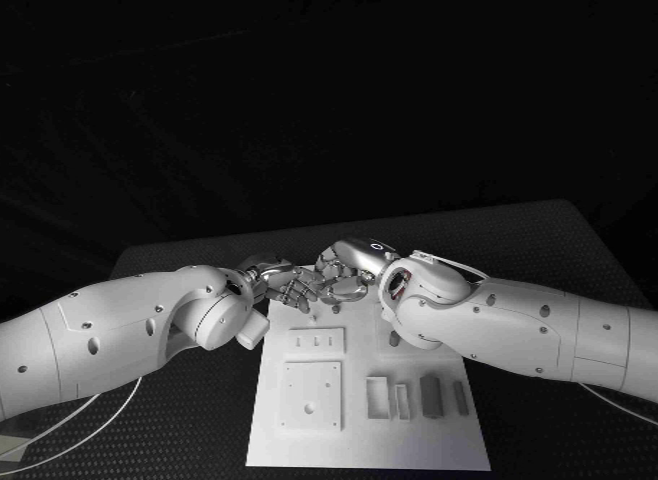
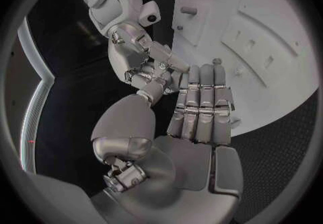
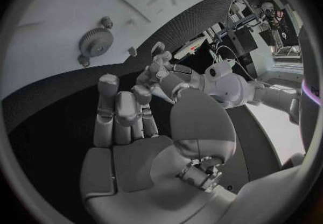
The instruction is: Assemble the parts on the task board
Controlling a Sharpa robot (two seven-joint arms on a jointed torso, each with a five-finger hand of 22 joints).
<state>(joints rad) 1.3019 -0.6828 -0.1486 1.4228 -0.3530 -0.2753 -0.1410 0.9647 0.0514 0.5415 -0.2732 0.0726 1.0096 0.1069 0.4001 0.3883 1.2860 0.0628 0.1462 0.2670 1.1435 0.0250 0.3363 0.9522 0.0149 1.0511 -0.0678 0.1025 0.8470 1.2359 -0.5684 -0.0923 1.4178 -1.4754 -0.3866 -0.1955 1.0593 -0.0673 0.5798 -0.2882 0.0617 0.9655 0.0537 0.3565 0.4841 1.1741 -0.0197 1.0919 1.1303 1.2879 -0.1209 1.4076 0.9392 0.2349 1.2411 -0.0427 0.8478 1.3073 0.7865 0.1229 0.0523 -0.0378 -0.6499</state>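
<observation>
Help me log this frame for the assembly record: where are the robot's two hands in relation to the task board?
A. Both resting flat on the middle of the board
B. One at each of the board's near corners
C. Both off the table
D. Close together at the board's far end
D: in the head view the left hand and right hand meet at the far end of the task board.

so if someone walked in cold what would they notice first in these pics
Most likely the two silver hands meeting fingertip to fingertip over the far end of the task board: the left hand and the right hand nearly touch there; whether a part sits between them cannot be told. Next, the white board itself, with raised blocks and slots, and a gear standing on it near the hands.
</observation>
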